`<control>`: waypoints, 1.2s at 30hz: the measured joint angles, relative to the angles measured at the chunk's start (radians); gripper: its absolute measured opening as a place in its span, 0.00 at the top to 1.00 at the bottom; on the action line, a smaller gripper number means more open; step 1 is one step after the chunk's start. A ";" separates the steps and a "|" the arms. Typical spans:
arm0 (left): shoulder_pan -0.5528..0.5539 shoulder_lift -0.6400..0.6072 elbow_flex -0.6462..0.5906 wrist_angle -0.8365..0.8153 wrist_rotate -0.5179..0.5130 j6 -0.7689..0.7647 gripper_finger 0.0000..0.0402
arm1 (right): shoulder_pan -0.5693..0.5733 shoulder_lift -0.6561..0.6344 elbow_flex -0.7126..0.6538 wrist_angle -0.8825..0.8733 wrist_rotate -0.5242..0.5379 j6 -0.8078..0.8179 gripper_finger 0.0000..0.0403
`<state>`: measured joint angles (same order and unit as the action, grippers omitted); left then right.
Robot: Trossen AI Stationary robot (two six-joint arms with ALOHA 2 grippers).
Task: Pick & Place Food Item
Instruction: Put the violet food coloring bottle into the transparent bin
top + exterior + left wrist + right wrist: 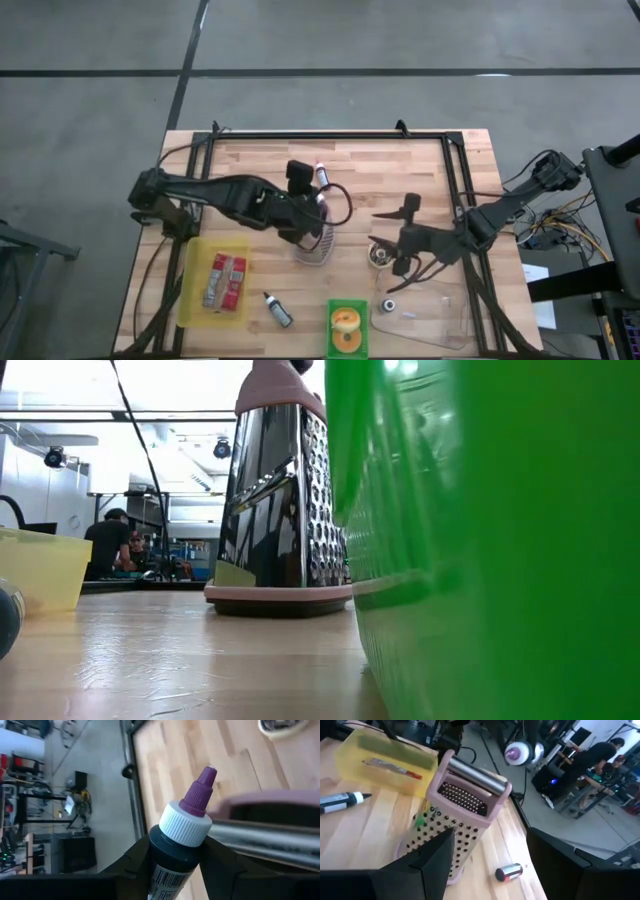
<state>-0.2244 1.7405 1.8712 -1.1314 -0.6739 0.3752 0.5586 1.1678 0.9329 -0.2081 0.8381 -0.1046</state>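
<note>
The left gripper (175, 865) is clamped on a purple-tipped bottle (182, 827) just beside the box grater (316, 243). The right gripper (408, 262), fingers apart, holds nothing. The bottle could knock the grater over if swung.

The wooden table (420, 160), pale butcher-block planks edged by a black metal frame (330, 135), stands on a grey concrete floor (320, 50) crossed by dark seam lines. Beyond it, the low view shows a bright workshop with white ceiling beams and lamps (150, 420), where a person in a dark shirt (105, 545) sits at a cluttered bench. Another person in black (597, 755) leans over equipment, cables trailing on the floor
</note>
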 joint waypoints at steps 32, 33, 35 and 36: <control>0.005 0.026 0.040 0.069 0.072 0.112 0.68 | -0.168 0.290 0.073 0.509 0.049 -0.439 0.39; 0.005 0.026 0.040 0.069 0.076 0.111 0.68 | -0.171 0.289 0.076 0.516 0.049 -0.441 0.39; 0.005 0.026 0.040 0.070 0.080 0.113 0.68 | -0.176 0.284 0.076 0.522 0.049 -0.453 0.39; 0.005 0.026 0.040 0.070 0.080 0.116 0.68 | -0.176 0.283 0.076 0.529 0.050 -0.461 0.39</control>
<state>-0.2199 1.7660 1.9110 -1.0616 -0.5936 0.4910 0.3823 1.4506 1.0092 0.3205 0.8877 -0.5655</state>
